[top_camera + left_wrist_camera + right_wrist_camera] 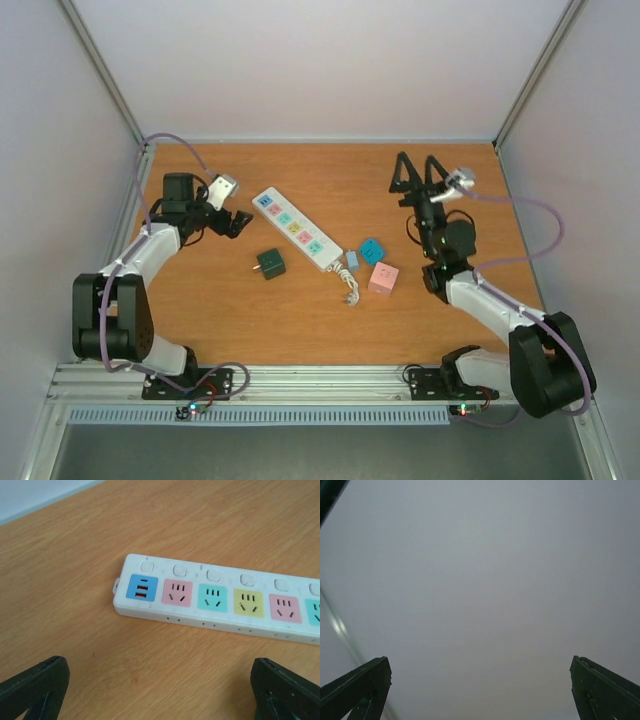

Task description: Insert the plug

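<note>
Top view: the power strip (293, 228) is laid diagonally mid-surface (200, 330), far-left to near-right. Four cube plugs are seen loose, none inserted: the dark green plug (270, 264) just near of the strip, and the small light blue plug, teal plug (372, 250) and pink plug (383, 278) right of its near end, by the bundled cord (347, 287). The left gripper (228, 222) is held just left of the strip's far end, jaws apart, nothing held. The right gripper (417, 165) is raised at far right, jaws apart, empty, well apart from every plug. Which plug is meant can't be told, so a wrong pick is poss.

Left wrist view: nearly the whole strip is framed, i.e. the blue USB block (141, 587), then coloured sockets (215, 598). Only a sliver of the dark green plug is in shot, so a grasp from here would be blind. The strip appears loose and could be shoved if pins are pressed off-angle w/o bracing.

Right wrist view: only grey wall (480, 580) is seen between spread fingers. No plug is sighted, so in a rushed descent cubes could be knocked or the cord snagged.
</note>
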You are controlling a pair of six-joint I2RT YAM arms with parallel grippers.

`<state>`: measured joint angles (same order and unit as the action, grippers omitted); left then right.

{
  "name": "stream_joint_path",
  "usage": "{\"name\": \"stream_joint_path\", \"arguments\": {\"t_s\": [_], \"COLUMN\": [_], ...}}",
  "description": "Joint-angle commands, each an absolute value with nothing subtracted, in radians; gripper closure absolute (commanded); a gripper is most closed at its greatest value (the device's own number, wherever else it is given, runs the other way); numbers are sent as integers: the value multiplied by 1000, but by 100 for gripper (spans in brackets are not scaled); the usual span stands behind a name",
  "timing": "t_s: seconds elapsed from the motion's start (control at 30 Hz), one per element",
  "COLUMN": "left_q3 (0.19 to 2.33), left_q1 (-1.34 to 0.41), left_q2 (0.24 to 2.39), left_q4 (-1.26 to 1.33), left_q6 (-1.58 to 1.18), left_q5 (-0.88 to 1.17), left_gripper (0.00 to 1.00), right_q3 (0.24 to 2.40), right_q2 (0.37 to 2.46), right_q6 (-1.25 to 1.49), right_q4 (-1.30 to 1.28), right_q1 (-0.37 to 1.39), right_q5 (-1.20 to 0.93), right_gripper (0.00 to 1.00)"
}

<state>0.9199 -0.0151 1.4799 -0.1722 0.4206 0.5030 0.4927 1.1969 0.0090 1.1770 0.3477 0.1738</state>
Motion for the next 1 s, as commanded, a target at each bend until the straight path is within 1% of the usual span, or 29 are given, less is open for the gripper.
{"name": "stream_joint_path", "arguments": {"t_s": [0.0, 0.07, 0.17, 0.3, 0.4, 0.6, 0.97], "left_q3": [952, 938, 932, 962, 980, 944, 927], "left_q1": [26, 31, 49, 110, 143, 167, 167], "left_q2": [1457, 1435, 1409, 1398, 1401, 1352, 1286], "left_q4": [-334, -376, -422, -499, -581, -649, -722], "left_q6": [536, 581, 632, 667, 722, 820, 896], "left_q5": [584, 606, 637, 713, 749, 751, 762], "left_gripper": [0, 0, 0, 0, 0, 0, 0], "right_q3": [704, 887, 1017, 1132, 1202, 1316, 1374], "right_q2": [1325, 1441, 1618, 1787, 1880, 2012, 2094], "right_q6": [82, -31, -158, -213, -236, -275, -339], "right_q4": [727, 502, 313, 170, 79, -70, -209], "right_q1": [374, 467, 581, 666, 697, 733, 748], "right_q5": [-84, -25, 78, 112, 91, 116, 100], "right_gripper": [2, 2, 1, 1, 2, 2, 2]}}
